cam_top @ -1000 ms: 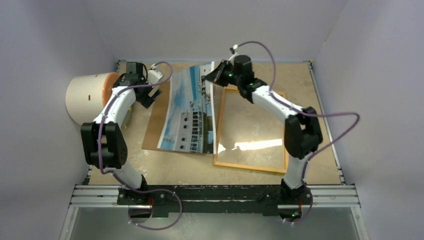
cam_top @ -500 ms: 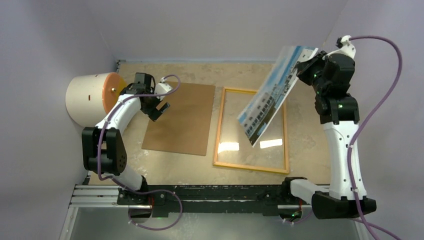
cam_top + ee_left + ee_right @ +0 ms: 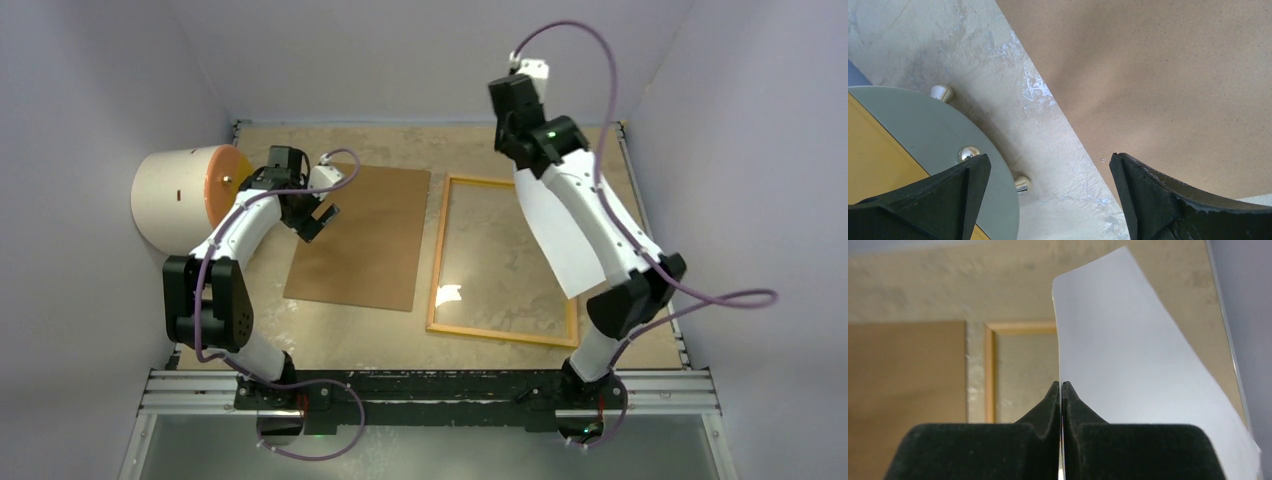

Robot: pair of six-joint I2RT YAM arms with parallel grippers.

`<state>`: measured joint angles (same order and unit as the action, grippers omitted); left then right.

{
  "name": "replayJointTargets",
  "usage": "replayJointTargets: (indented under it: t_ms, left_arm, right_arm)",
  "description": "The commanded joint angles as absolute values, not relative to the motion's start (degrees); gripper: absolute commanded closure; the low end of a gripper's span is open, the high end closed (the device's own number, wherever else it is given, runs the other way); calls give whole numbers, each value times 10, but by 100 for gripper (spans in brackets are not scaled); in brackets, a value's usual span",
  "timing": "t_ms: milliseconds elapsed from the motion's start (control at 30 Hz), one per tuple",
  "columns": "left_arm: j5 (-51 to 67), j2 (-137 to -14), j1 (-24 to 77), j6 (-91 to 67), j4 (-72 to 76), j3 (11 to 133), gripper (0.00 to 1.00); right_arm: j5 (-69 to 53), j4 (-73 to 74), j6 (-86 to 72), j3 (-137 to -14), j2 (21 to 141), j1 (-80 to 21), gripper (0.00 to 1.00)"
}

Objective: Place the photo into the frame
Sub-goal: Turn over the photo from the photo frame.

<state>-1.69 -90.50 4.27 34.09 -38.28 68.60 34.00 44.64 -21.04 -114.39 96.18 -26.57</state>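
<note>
Overhead, the right hand (image 3: pixel 525 160) is held high above the far part of the sandy beige surface (image 3: pixel 500 135), and its two black fingers (image 3: pixel 1045 407) are pressed together, pinching one edge of the large rectangular photo (image 3: pixel 555 245), of which only the plain white side shows. From the right wrist view, the right hand (image 3: pixel 1061 387) grips the sheet edge-on, and the photo (image 3: pixel 1128 375) bows away from the fingertips and off to their right, clear of the surface. Below this hand and a little to its left lies the thin rectangular frame (image 3: pixel 437 260), with yellowish wooden rails and a clear pane, flat on the surface; the hanging photo crosses over its right rail in the overhead view, and whether they touch cannot be told. One corner of the frame (image 3: pixel 990 370) shows just left of the pinching fingers. Further left of that hand lies the flat brown rectangular backing board (image 3: pixel 365 235), just beside the frame and apart from it. The left hand (image 3: pixel 318 215) hovers over the left edge of this board (image 3: pixel 1173 75) with its fingers (image 3: pixel 948 200) spread wide and nothing between them. Just left of the left hand stands a cream cylinder with an orange end face (image 3: pixel 175 195).
</note>
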Motion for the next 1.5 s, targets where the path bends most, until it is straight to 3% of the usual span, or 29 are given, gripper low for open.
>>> replayJointTargets:
  t_ms: [0,333,600,833,1067,1467]
  left_arm:
    - [-21,-880,42,338,-370,687,0]
    - [-28,-874,42,341,-368,683,0]
    - [-32,-872,42,349,-366,679,0]
    - [-33,-867,41,352,-361,671,0]
    - [-39,-871,41,356,-357,668,0]
    - [-41,-880,41,355,-356,668,0]
  right_arm:
    - [387,493,-244,-1074,973,-274,100]
    - [255,505,-521,-980,1012,-266,100]
    - [281,468,-662,-926,984,-264,100]
    - [322,397,-592,-917,992,-261,100]
    - [280,280,-437,-883,991,-258,100]
    - [278,265,-373,-874,1011,-258,100]
